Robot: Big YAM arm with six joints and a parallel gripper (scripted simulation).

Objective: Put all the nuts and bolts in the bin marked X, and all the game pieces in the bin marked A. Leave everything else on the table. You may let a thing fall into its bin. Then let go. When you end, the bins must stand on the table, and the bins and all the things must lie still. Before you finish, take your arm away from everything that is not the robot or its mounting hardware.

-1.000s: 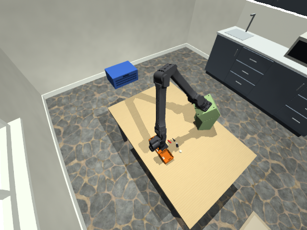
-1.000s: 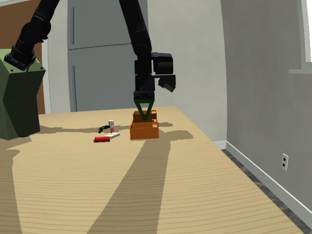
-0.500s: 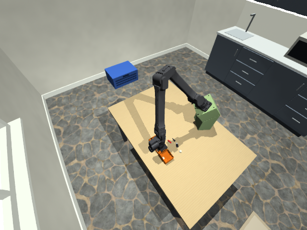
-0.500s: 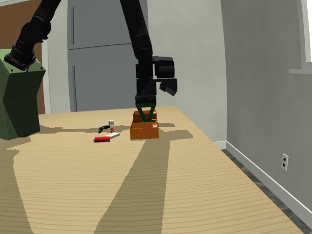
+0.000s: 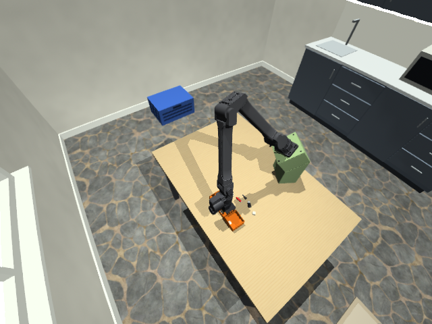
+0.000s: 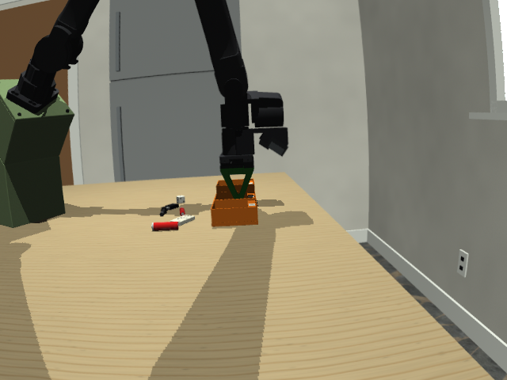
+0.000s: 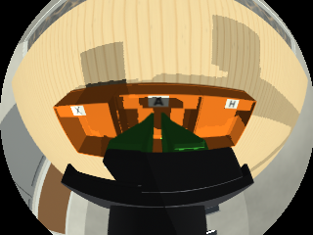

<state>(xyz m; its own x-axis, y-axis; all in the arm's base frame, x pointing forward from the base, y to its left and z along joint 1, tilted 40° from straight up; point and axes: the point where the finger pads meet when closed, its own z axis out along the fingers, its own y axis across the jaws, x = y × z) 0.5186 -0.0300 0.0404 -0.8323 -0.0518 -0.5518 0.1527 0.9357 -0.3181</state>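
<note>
From above, we see the row of orange plastic bins [image 5: 235, 221] near the wooden table's [image 5: 296, 223] left edge, open board stretching beyond it toward the near corner. The black arm hides the row's far end; a red cylinder [image 5: 238, 199], a black bolt-like piece [image 5: 248, 204] and a white cube [image 5: 254, 212] lie just beside the bins.

From the side, we see the green-fingered gripper [image 6: 237, 195] dipped into the middle bin, fingers drawn nearly together; whether they pinch anything we cannot tell.

At the wrist, we read compartment labels on the bins [image 7: 215, 117], X, A and H from left to right.
</note>
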